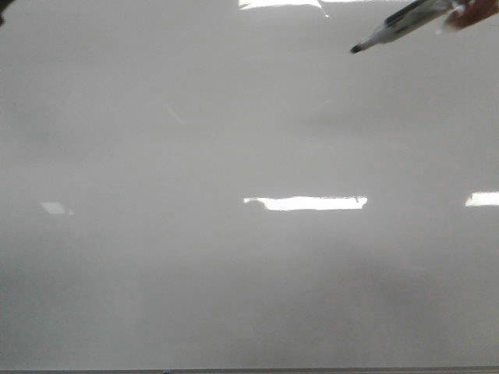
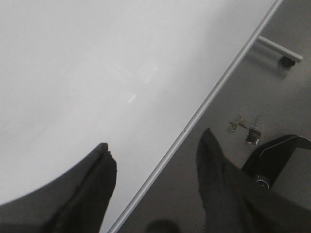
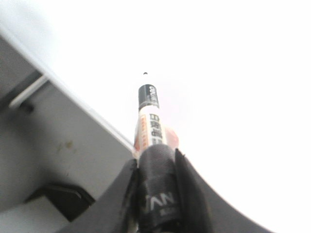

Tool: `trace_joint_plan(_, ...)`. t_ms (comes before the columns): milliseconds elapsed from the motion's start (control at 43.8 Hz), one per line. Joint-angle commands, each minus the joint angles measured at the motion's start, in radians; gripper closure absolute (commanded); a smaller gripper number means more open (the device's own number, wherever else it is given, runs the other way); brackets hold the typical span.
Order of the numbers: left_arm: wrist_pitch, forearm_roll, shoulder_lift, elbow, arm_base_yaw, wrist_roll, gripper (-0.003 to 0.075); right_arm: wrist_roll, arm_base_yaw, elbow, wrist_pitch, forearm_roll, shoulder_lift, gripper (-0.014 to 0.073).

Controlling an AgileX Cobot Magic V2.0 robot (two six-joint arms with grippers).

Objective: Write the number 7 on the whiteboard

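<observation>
The whiteboard (image 1: 234, 273) fills the front view, glossy pale grey with bright light reflections. No number 7 or other black line shows on it. A marker (image 1: 398, 25) with a black tip comes in from the top right, its tip pointing down-left over the board's far right part. My right gripper (image 3: 155, 156) is shut on the marker (image 3: 149, 121), around its black-wrapped end. The gripper itself is outside the front view. My left gripper (image 2: 154, 137) is open and empty, straddling the whiteboard's metal edge (image 2: 214, 92).
Beyond the board's edge lies grey floor (image 2: 243, 97) with a stand leg and caster (image 2: 286, 60) and a black base (image 2: 279, 158). The right wrist view shows the board's edge (image 3: 87, 109) and a dark object (image 3: 56, 194) below it.
</observation>
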Motion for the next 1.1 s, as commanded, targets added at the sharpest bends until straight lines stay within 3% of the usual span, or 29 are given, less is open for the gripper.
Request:
trace_joint_plan(0,-0.061,-0.014,-0.068,0.016,0.052,-0.019,0.0345,0.079,-0.085,0.008,-0.063,0.004,-0.057,0.0661)
trace_joint_plan(183,-0.071,-0.017,-0.106,0.051,0.089,-0.020,0.0345,0.071,-0.109,0.134,-0.277,0.086,-0.068,0.0661)
trace_joint_plan(366,-0.077,-0.019,-0.099,0.051,0.089,-0.020,0.0345,-0.001,-0.080,0.135,-0.428,0.192,0.017,0.0661)
trace_joint_plan(548,-0.087,-0.023,-0.099,0.051,0.089,-0.020,0.0345,-0.006,-0.030,0.131,-0.557,0.196,0.120,0.0661)
trace_joint_plan(1074,-0.104,-0.041,-0.099,0.051,0.089,-0.020,0.0356,-0.008,-0.016,-0.009,-0.631,0.191,0.360,0.0661)
